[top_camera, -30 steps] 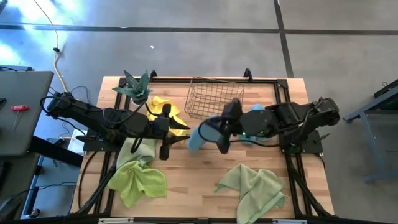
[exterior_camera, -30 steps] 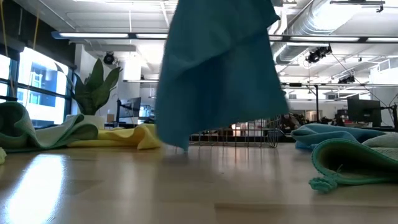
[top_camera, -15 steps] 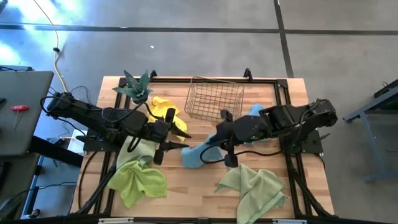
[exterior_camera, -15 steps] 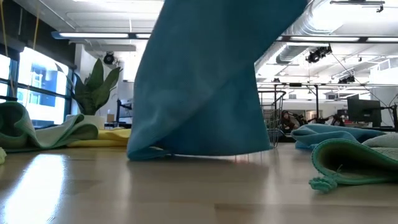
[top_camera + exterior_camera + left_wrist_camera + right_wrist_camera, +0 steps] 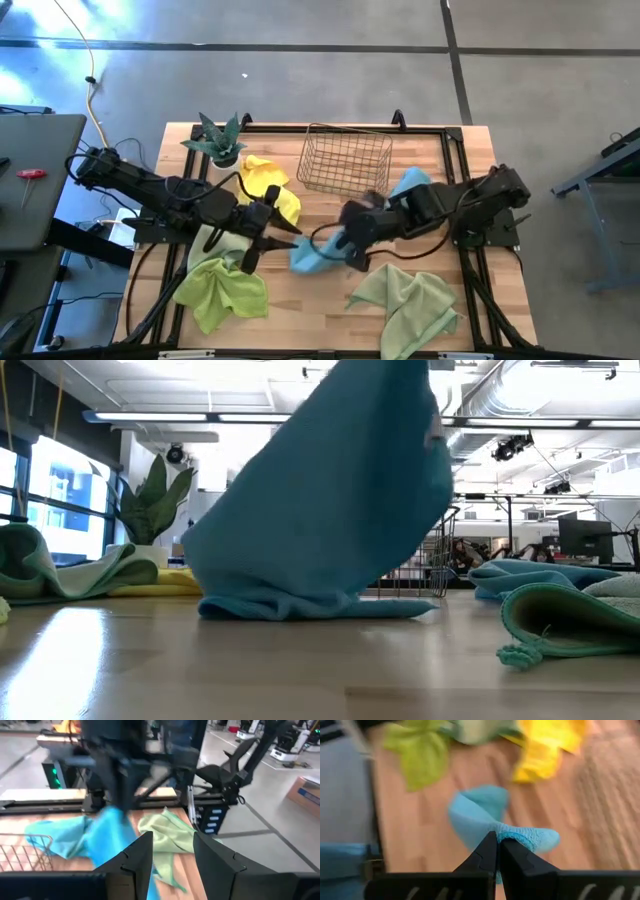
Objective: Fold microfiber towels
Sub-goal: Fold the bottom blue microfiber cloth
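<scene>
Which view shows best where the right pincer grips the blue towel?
Right wrist view: the right pincer is shut on a bunched fold of the blue towel, seen close. High view shows the towel draped down to the table, the grip hidden under the arm. Low view shows only hanging cloth. Left wrist view is blurred.

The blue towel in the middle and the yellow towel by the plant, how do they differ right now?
The blue towel is pinched in the right gripper with part lifted off the table and its lower edge bunched on the wood; the yellow towel lies loose, untouched. The blue one sits mid-table below the basket; the yellow one lies beside the potted plant. Both are crumpled, unfolded.
</scene>
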You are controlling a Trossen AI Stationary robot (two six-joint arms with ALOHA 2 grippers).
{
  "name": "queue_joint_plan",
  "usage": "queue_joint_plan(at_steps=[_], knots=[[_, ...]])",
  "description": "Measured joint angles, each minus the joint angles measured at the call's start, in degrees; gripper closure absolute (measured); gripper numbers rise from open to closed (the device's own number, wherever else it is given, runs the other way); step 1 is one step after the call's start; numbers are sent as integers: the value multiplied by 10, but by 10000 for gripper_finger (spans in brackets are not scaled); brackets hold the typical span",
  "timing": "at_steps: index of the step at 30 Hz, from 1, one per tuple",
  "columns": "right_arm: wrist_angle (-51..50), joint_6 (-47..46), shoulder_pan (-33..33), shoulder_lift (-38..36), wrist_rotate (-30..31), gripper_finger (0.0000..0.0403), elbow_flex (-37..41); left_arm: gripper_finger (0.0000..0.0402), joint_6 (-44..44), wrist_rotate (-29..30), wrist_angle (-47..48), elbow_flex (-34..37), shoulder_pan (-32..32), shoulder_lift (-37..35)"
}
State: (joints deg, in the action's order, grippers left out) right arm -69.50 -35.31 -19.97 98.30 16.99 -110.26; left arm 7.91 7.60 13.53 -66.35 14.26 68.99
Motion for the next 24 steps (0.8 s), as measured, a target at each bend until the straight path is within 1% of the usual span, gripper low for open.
queue_joint_plan(at_steps=[5, 10, 12, 14, 19, 21, 24], knots=[[-95, -102, 0, -31, 67, 403, -45, 271, 1, 5, 8, 0, 14, 0], [-206, -192, 0, -33, 101, 403, -91, 271, 5, 8, 8, 0, 16, 0], [-204, -196, 1, -35, 107, 403, -91, 271, 5, 8, 6, 0, 16, 0], [-189, -179, 2, -33, 104, 403, -89, 271, 5, 8, 3, 0, 16, 0], [-105, -114, 6, -13, 67, 403, -89, 271, 5, 8, 3, 0, 16, 0], [-77, -91, 6, -1, 65, 403, -89, 271, 5, 8, 3, 0, 15, 0], [-60, -68, 8, 19, 69, 403, -89, 271, 5, 8, 1, 0, 15, 0]])
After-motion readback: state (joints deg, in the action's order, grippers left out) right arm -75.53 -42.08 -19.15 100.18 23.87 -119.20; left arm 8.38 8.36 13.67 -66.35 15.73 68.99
